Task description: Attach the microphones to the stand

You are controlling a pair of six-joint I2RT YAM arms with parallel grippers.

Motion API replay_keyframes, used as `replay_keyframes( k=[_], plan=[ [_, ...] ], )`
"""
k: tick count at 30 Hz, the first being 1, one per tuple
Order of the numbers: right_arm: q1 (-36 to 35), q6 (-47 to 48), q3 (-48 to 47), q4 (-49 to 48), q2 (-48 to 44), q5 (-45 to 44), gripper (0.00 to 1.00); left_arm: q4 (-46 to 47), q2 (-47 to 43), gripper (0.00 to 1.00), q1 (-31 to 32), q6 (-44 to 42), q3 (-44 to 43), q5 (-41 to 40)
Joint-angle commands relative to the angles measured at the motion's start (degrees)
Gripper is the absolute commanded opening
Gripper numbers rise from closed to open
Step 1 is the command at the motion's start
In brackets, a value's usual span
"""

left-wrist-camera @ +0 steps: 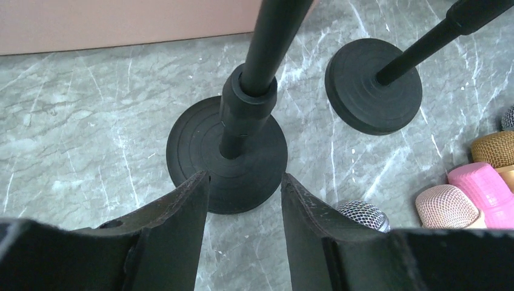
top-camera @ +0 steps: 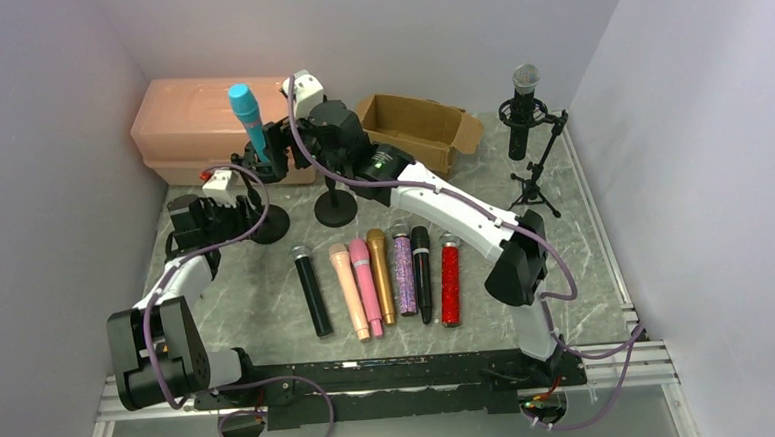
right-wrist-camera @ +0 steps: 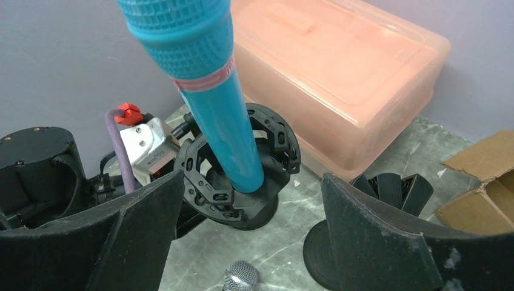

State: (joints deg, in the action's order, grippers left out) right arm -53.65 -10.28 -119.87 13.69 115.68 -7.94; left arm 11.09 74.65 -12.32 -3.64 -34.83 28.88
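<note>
A teal microphone (top-camera: 247, 116) stands tilted in the black clip (right-wrist-camera: 239, 163) of the left stand, whose round base (left-wrist-camera: 227, 154) sits on the table. In the right wrist view the teal microphone (right-wrist-camera: 206, 91) rises ahead of my right gripper (right-wrist-camera: 251, 224), which is wide open and not touching it. My left gripper (left-wrist-camera: 245, 179) is open and empty, low in front of that stand's pole (left-wrist-camera: 254, 79). A second stand (top-camera: 335, 209) has an empty clip (right-wrist-camera: 391, 188). Black (top-camera: 312, 291), peach (top-camera: 348, 291), pink (top-camera: 366, 280), gold (top-camera: 381, 276), purple glitter (top-camera: 404, 261), black (top-camera: 422, 274) and red glitter (top-camera: 450, 280) microphones lie in a row.
A pink lidded bin (top-camera: 198, 123) and an open cardboard box (top-camera: 419, 127) stand at the back. A tripod stand holding a black microphone with a silver head (top-camera: 524, 111) is at the back right. Walls close in on the left, back and right.
</note>
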Motion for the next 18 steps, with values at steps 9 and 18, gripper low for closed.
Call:
replay_keyframes(
  k=[9,18],
  plan=[
    [0.0,0.4,2.4,-2.5,-6.5,0.0,0.85,-2.9,-4.3,0.61,-3.7,3.3,-0.6,5.1],
    [0.5,1.8,7.1,-1.3,-11.4,-2.6,0.86,-8.9,-8.3,0.90,-8.8,6.0,-3.1,9.6]
  ],
)
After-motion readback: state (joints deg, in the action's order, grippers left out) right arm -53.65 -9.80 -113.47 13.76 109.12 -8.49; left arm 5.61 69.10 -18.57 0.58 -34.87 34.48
